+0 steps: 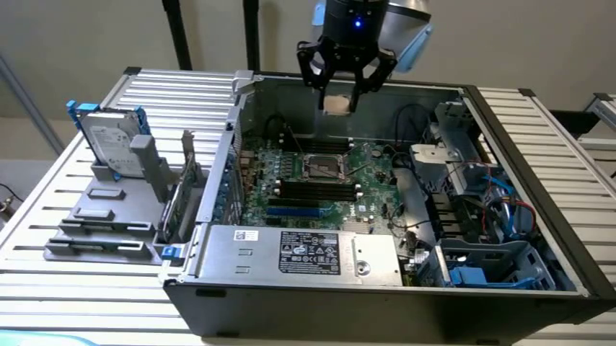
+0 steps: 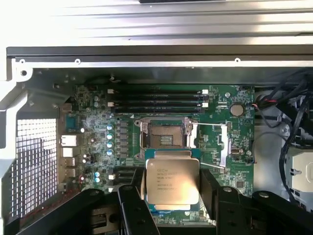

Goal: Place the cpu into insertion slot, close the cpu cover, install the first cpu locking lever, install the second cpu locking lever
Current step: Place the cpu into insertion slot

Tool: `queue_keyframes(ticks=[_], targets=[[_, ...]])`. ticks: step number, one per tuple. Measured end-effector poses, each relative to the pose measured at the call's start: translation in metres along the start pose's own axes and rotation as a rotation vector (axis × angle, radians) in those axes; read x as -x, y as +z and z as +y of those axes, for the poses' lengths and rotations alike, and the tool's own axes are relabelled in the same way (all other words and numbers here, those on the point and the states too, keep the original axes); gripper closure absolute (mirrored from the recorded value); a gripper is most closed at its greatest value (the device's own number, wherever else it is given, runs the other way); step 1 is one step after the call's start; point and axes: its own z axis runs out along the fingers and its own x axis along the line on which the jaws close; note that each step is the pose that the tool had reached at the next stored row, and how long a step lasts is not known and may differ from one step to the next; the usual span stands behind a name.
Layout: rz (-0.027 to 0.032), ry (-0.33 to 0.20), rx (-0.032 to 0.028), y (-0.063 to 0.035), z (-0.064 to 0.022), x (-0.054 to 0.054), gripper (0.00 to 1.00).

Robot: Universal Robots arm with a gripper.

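Gripper point(image 1: 338, 99) clamped on cpu point(image 2: 172, 181), held high above the board, well clear of the slot point(image 2: 165, 134). Risk: chip goes down skewed or offset, catches the rim, bends pins.

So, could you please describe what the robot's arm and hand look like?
The hand is black, with jointed, linkage-style fingers under a black cylindrical body showing a small blue light. The arm above it is silver-grey with a pale blue cap.
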Motion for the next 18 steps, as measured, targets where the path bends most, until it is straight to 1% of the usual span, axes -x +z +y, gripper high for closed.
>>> queue_keyframes(ticks=[3,4,6,7,8,18], targets=[[-0.0003,0.0,-0.0126,0.0034,0.0049,0.004,0.45],[-0.0005,0.001,-0.0159,0.0048,0.0065,0.004,0.45],[-0.0005,0.001,-0.0188,0.0084,0.0091,0.005,0.45],[-0.0009,0.005,-0.0187,0.0103,0.0094,0.005,0.45],[-0.0019,0.021,-0.0185,0.0121,0.0093,0.005,0.45],[-0.0131,0.202,-0.0151,0.0296,0.008,0.005,0.45]])
